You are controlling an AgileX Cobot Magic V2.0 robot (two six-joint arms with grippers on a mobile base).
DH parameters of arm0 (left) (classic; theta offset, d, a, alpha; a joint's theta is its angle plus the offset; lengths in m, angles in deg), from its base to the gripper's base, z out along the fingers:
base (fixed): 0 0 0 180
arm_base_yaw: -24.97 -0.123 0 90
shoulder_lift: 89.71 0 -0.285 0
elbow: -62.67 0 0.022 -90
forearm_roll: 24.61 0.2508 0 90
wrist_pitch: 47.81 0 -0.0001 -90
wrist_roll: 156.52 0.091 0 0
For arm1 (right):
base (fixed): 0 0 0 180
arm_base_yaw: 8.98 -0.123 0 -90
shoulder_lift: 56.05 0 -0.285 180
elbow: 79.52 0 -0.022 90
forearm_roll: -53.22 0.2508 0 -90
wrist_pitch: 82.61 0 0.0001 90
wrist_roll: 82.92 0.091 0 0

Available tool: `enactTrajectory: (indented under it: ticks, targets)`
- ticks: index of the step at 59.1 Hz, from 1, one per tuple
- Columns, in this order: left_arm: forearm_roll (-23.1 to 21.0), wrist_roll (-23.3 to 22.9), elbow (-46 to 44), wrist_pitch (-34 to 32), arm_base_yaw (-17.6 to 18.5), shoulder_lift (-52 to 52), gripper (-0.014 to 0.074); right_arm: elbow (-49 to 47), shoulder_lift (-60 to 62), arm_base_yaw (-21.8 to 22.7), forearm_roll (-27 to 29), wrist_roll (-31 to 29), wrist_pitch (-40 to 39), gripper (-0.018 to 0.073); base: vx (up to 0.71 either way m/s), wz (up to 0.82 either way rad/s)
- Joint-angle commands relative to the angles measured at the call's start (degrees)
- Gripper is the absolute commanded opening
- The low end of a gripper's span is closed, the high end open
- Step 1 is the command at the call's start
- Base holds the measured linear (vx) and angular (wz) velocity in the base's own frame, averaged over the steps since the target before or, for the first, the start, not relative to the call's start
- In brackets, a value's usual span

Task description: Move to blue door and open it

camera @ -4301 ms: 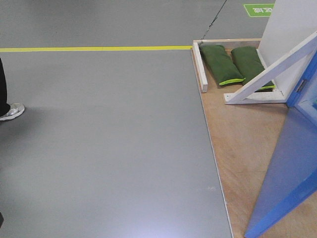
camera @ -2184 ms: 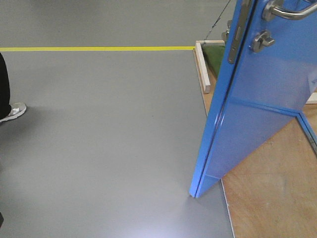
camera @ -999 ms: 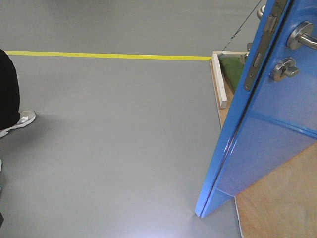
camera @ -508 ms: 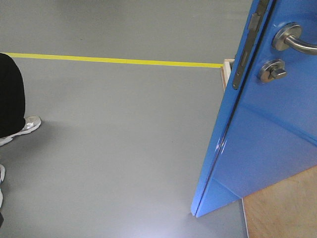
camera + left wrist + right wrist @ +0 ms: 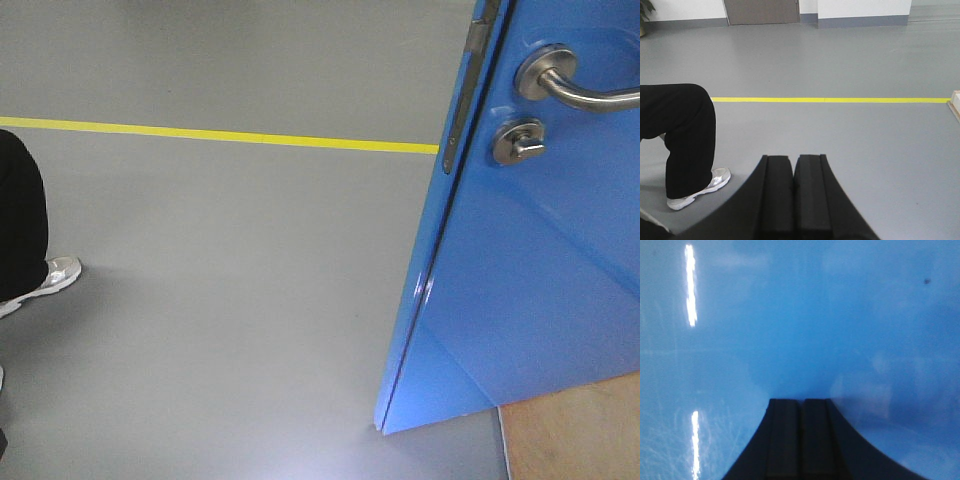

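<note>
The blue door (image 5: 530,290) fills the right of the front view, standing ajar with its free edge toward me. Its steel lever handle (image 5: 565,85), round thumb-turn lock (image 5: 518,143) and metal edge latch plate (image 5: 458,110) show near the top. My right gripper (image 5: 802,401) is shut with nothing in it, its tips right up against the glossy blue door (image 5: 800,320), which fills that whole view. My left gripper (image 5: 793,159) is shut and empty, hanging over the grey floor away from the door. Neither gripper appears in the front view.
A person's black trouser leg (image 5: 685,135) and white shoe (image 5: 702,187) stand on the grey floor to the left, also visible as leg (image 5: 20,230) and shoe (image 5: 45,278). A yellow floor line (image 5: 220,135) runs across. Wooden platform (image 5: 575,440) lies under the door; its corner (image 5: 955,102) shows at right.
The door has grown larger and shifted left in the front view, now hiding the platform's far edge and the green bags. The person's leg has stayed at the left.
</note>
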Motion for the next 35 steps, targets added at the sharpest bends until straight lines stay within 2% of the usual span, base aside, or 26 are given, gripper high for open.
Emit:
enactTrajectory:
  ticks: [1, 35]
  targets:
    - [0.0, -0.18, 0.24, -4.45, -0.05, -0.85, 0.007, -1.8, 0.91, -0.01, 2.52, -0.65, -1.44, 0.0006, 0.23, 0.0]
    - [0.0, -0.18, 0.24, -4.45, -0.05, -0.85, 0.007, -1.8, 0.91, -0.01, 2.52, -0.65, -1.44, 0.0006, 0.25, -0.01]
